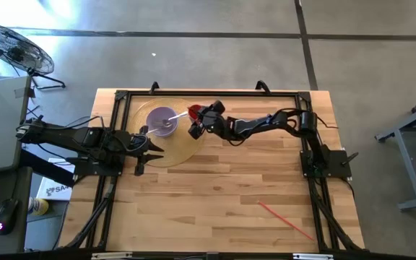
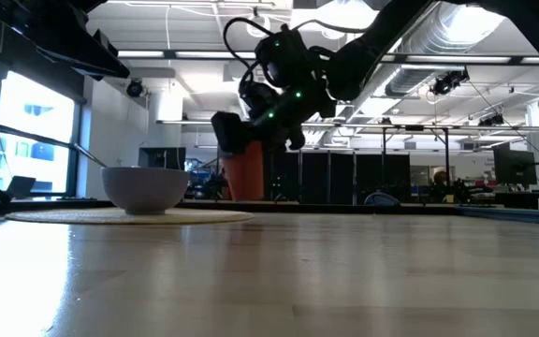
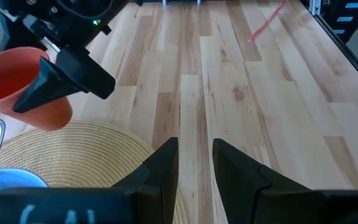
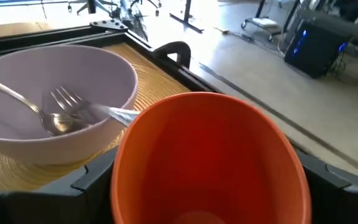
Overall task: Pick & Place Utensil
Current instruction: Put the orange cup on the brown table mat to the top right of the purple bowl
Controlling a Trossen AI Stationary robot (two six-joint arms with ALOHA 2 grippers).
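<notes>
Utensils, a fork and a spoon, lie in the lavender bowl on the woven mat, just beyond the right hand. That hand is clamped on an orange cup, with the bowl just beside it. The left hand hovers with fingers slightly parted, empty, over the mat's edge near the bowl.

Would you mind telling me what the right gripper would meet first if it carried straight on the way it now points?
Most likely the orange cup, which already sits between the right gripper's fingers. Beyond it lies the lavender bowl holding a fork and spoon; depth past the cup is hard to judge.
</notes>
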